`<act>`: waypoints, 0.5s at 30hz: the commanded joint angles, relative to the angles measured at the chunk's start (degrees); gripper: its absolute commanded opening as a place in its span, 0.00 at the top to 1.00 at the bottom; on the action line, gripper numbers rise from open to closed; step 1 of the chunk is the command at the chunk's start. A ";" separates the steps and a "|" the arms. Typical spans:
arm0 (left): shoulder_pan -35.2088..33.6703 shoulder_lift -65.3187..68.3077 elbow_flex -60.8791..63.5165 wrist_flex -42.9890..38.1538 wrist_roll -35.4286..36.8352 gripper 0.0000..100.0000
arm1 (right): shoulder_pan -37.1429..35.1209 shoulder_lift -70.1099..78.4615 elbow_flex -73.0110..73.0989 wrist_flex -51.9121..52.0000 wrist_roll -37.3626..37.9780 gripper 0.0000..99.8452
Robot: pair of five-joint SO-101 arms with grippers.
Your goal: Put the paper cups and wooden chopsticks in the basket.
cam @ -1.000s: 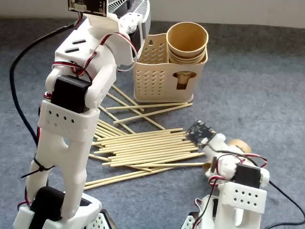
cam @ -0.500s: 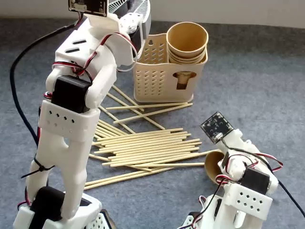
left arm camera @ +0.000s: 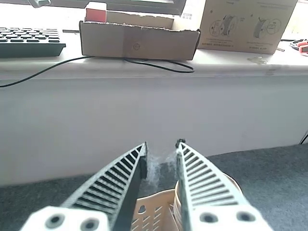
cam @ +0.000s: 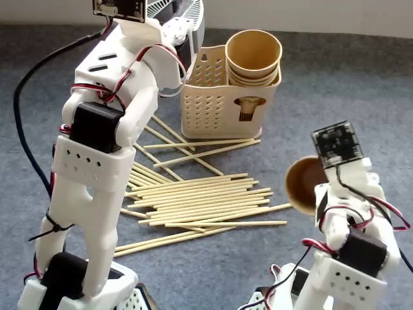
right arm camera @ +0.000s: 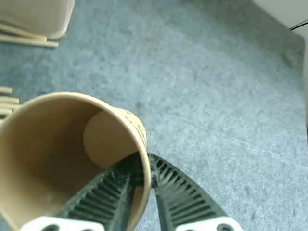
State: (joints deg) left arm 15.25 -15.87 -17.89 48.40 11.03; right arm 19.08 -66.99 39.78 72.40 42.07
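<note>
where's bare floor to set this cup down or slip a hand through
Free: the grey carpet right of the basket, down to the held paper cup; also the strip near the chopsticks, between the two arm bases. Crowded: the middle, where chopsticks fan from the basket's foot to the left arm.

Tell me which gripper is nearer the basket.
Left. The left gripper hangs just above the basket; the right gripper, clamping a paper cup, is off across the chopsticks pile.
</note>
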 commanded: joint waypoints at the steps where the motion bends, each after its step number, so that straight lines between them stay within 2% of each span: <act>1: -0.31 -1.98 -0.57 -0.18 0.44 0.89 | -3.21 0.40 -7.52 -0.84 -4.75 0.99; 9: -0.40 -2.24 -0.57 -0.09 0.44 0.89 | -12.53 0.57 -20.18 -1.54 -15.56 0.99; 15: -0.40 -2.42 -0.57 0.09 0.53 0.89 | -18.59 0.57 -23.16 -12.70 -23.47 0.99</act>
State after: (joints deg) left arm 15.25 -15.87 -17.89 48.40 11.03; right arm 3.16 -67.34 19.65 65.98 21.93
